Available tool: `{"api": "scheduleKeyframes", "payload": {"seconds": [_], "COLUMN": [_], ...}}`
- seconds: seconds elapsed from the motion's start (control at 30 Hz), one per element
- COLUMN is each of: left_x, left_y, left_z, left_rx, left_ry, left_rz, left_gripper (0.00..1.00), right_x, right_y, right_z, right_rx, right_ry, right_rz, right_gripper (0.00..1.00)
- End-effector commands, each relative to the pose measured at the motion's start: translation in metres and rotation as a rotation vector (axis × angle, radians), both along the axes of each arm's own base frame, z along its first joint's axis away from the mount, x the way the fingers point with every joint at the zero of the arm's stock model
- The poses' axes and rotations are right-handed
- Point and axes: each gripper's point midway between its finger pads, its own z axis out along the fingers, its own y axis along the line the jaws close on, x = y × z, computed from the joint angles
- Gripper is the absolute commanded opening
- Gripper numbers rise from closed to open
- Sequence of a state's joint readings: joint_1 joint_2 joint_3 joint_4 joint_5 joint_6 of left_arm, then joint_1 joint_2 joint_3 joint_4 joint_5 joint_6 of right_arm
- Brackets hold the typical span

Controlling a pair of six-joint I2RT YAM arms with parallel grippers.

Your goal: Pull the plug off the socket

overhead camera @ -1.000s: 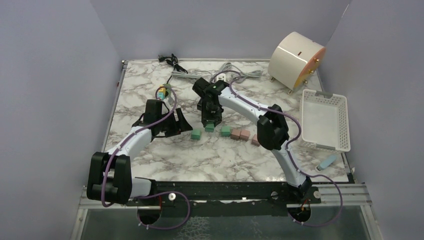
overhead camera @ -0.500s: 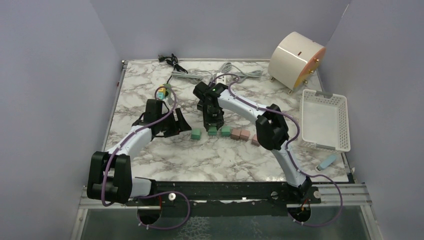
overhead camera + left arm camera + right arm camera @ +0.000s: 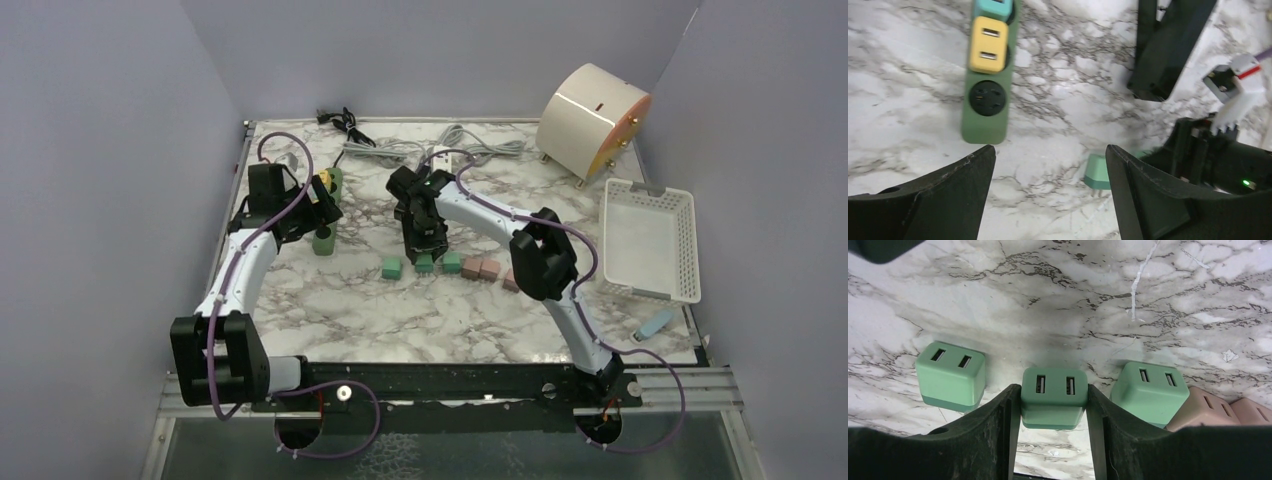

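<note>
A green power strip (image 3: 985,117) lies on the marble with a yellow plug (image 3: 989,44) and a teal plug (image 3: 994,5) in it and one empty round socket (image 3: 987,98). My left gripper (image 3: 1048,162) is open and empty, just in front of the strip's near end; in the top view it hovers over the strip (image 3: 323,240). My right gripper (image 3: 1054,440) is opening to let go of a green plug (image 3: 1054,392), low in a row between two other green plugs (image 3: 950,372) (image 3: 1153,390). In the top view the right gripper (image 3: 425,248) is at mid-table.
Pink plugs (image 3: 480,269) continue the row to the right. A white basket (image 3: 650,240) stands at the right, a cream drum (image 3: 592,120) at the back right, and a white power strip with grey cables (image 3: 440,152) at the back. A small blue object (image 3: 655,323) lies near the front right.
My left arm has swung back and left to the green power strip. My right gripper has moved slightly nearer with the green plug, into the row.
</note>
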State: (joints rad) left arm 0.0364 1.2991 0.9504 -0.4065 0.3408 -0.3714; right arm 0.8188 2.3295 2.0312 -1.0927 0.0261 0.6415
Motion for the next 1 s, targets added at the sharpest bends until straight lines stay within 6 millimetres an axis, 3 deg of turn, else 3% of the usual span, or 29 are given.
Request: {"api": "scheduleKeyframes", "payload": {"seconds": [0.0,0.03,0.1,0.3,0.67,0.83,0.97], "left_x": [-0.005,-0.006,-0.008,-0.009,0.021,0.033,0.037], "left_y": [0.042,0.048,0.054,0.074,0.054,0.041,0.031], "left_z": [-0.022,-0.028,-0.037,-0.058,-0.097,-0.111,-0.131], "left_rx": [0.183,0.210,0.249,0.349,0.265,0.246,0.251], "left_ry": [0.077,0.090,0.113,0.167,0.217,0.232,0.273], "left_rz": [0.113,0.130,0.141,0.178,0.076,0.040,0.014], "left_gripper": [0.85,0.86,0.86,0.86,0.80,0.80,0.76], "right_x": [0.002,0.005,0.011,0.024,0.033,0.033,0.034], "right_y": [0.016,0.019,0.025,0.041,0.042,0.038,0.035], "right_z": [0.013,0.018,0.033,0.075,0.153,0.168,0.163], "right_rx": [0.066,0.078,0.113,0.210,0.324,0.341,0.329], "right_ry": [-0.025,-0.037,-0.073,-0.156,-0.308,-0.343,-0.353], "right_rz": [0.051,0.057,0.071,0.103,0.127,0.133,0.137], "right_gripper": [0.53,0.53,0.65,0.68,0.68,0.68,0.68]}}
